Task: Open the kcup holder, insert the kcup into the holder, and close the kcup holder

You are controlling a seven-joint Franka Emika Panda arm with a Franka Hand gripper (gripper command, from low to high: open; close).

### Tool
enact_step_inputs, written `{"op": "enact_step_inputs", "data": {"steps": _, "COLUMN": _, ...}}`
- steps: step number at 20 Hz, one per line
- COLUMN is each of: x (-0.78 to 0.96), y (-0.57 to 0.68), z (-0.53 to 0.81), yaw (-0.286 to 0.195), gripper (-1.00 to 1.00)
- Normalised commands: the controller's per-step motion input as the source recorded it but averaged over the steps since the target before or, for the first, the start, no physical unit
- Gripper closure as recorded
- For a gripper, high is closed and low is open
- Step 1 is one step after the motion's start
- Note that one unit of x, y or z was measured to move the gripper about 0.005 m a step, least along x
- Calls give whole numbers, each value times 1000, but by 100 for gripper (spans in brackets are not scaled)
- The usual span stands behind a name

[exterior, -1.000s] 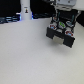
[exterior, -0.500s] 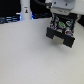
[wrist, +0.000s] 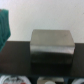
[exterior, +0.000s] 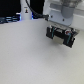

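Hanging low at the exterior view's upper right, the white arm (exterior: 64,9) reaches down so that its gripper (exterior: 60,36) sits just above the pale table (exterior: 30,57). The blur softens the jaws, but I can tell they are apart. The table is a smooth, matte, off-white sheet filling most of that view; behind it runs a dark strip with a small blue light (exterior: 33,16) and a white upright object (exterior: 25,10). In the wrist view, a boxy silver-grey handle, seemingly the kcup holder's, sticks out from a black front (wrist: 15,57), its top flat and dull, its edges square. A green shape (wrist: 4,24) sits at the frame edge; red-and-white blurs (wrist: 47,80) line another edge.
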Motion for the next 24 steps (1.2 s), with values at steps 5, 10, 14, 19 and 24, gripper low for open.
{"op": "enact_step_inputs", "data": {"steps": 5, "x": -83, "y": 227, "z": -252, "yaw": 179, "gripper": -100}}
{"op": "enact_step_inputs", "data": {"steps": 10, "x": -150, "y": 238, "z": -179, "yaw": 212, "gripper": -100}}
{"op": "enact_step_inputs", "data": {"steps": 14, "x": -320, "y": 313, "z": -34, "yaw": 175, "gripper": -100}}
{"op": "enact_step_inputs", "data": {"steps": 19, "x": -362, "y": 456, "z": 6, "yaw": 124, "gripper": -100}}
{"op": "enact_step_inputs", "data": {"steps": 24, "x": -376, "y": 601, "z": 8, "yaw": 83, "gripper": -100}}
